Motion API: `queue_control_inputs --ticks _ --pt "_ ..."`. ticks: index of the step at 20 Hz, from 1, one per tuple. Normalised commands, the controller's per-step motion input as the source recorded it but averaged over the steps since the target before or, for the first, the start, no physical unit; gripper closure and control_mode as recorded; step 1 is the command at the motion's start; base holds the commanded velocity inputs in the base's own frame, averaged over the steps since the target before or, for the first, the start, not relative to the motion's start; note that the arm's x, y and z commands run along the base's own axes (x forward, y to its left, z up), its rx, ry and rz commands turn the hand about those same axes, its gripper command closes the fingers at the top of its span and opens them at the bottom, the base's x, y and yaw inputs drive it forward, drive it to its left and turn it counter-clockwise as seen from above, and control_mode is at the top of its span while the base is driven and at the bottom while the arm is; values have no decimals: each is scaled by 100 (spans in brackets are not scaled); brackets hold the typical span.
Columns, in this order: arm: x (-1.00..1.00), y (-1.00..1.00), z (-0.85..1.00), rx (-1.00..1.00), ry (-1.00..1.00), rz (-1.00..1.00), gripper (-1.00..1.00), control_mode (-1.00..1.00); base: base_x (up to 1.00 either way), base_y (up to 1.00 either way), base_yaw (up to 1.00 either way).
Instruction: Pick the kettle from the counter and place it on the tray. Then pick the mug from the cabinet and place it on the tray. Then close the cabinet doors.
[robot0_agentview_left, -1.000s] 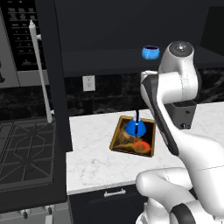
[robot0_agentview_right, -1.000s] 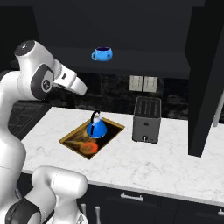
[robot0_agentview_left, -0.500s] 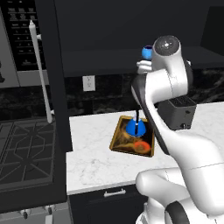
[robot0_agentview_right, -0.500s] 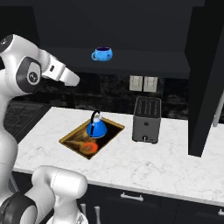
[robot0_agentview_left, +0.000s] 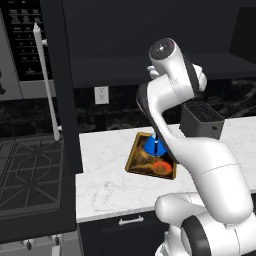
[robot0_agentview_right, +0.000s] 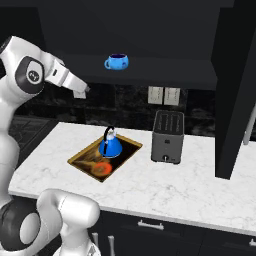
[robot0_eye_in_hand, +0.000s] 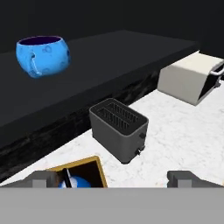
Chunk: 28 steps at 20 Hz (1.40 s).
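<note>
In the right base camera the arm's hand is raised at the far left, level with the cabinet (robot0_agentview_right: 150, 30) shelf, and the gripper (robot0_agentview_right: 82, 90) points down and to the right, below the mug (robot0_agentview_right: 116, 62), still well apart from it. The jaws stand wide and hold nothing; in the hand camera the two fingertips (robot0_eye_in_hand: 41, 178) rise far apart at the bottom edge. Further right and lower, the tray (robot0_agentview_right: 85, 159) lies on the desk (robot0_agentview_right: 200, 185) with the kettle (robot0_agentview_right: 110, 145) upright inside it, so the first step looks finished, and the step in hand appears to be the reach for the mug. The mug sits upright on the dark shelf, near its front edge, with its handle turned toward the camera's left. Right of the tray stands a dark toaster (robot0_agentview_right: 167, 136), just beside it but not touching. At the far right one open cabinet door (robot0_agentview_right: 235, 100) hangs forward over the desk. The next move likely calls for carrying the open jaws rightward and in along the shelf until they straddle the mug's body, then closing.
</note>
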Motion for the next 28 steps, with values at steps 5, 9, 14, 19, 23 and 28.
queue_control_inputs --ticks 5,9,14,19,23,28 --pt "32 0 1 -2 0 -10 -100 -100 0 0 0" --pt "30 0 14 0 0 -5 -100 -100 0 0 0" --pt "30 0 5 0 0 -2 -100 -100 0 0 0" --pt "53 -3 0 0 3 0 -100 -100 0 0 0" --pt "50 -2 0 0 1 0 -100 -100 0 0 0" --pt "44 -2 0 0 0 0 -100 -100 0 0 0"
